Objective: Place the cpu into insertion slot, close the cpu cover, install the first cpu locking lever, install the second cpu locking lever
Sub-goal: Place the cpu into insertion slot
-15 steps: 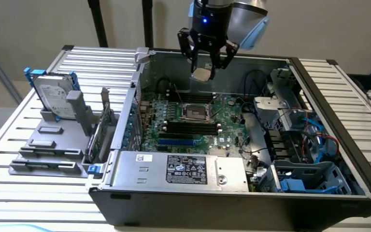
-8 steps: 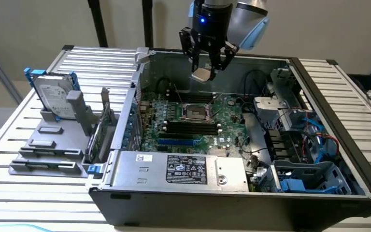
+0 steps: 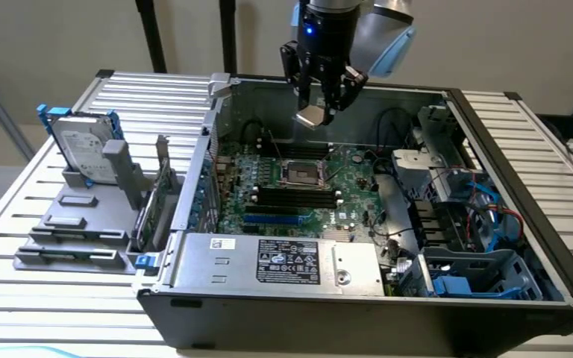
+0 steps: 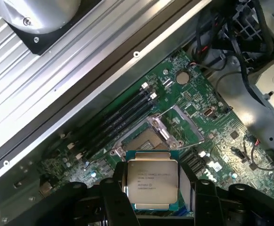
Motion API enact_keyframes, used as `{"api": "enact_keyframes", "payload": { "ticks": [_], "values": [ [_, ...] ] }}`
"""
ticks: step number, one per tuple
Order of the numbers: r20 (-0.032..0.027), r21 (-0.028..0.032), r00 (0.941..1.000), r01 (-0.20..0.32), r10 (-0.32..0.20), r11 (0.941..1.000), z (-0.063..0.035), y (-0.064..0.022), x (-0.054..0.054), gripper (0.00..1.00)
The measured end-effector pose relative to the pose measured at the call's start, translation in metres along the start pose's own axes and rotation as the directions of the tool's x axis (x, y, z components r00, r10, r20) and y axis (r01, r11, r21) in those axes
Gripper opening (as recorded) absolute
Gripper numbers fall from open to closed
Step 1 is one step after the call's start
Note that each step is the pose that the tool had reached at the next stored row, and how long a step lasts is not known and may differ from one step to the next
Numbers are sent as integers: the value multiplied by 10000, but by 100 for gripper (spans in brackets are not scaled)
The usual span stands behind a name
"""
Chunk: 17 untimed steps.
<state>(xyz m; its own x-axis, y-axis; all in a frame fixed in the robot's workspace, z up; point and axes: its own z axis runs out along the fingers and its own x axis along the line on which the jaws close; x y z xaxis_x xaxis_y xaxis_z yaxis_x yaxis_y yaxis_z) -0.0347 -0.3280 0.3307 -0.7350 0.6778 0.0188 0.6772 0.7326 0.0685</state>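
My gripper [image 3: 319, 104] hangs above the open computer case, over its back wall, shut on the cpu [image 3: 312, 116]. In the wrist view the cpu [image 4: 152, 182] is a silvery square with a blue-green edge, clamped between the two black fingers [image 4: 116, 197]. The insertion slot [image 3: 304, 174] lies well below on the green motherboard, a dark square with a silver rim. From the wrist camera the insertion slot [image 4: 144, 137] sits just beyond the chip. The cpu cover [image 4: 189, 123], a thin silvery frame, stands swung open beside it.
Long black memory slots [image 3: 284, 198] lie beside the socket. The power supply [image 3: 277, 261] fills the case front, and cables and a blue drive cage [image 3: 480, 272] crowd the exterior view's right. A hard drive [image 3: 83, 149] on a grey stand sits outside the case on the slatted table.
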Motion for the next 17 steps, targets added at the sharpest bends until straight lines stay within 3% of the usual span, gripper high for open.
{"api": "enact_keyframes", "payload": {
  "ticks": [5,9,13,17],
  "values": [
    [62,-19,9958,-912,912,9958,3,0,0,54],
    [109,-39,9867,-1624,1625,9867,5,-1,0,54],
    [155,-63,9720,-2343,2344,9721,8,-1,0,54],
    [200,-89,9525,-3039,3040,9527,10,-1,0,54]
  ]
}}
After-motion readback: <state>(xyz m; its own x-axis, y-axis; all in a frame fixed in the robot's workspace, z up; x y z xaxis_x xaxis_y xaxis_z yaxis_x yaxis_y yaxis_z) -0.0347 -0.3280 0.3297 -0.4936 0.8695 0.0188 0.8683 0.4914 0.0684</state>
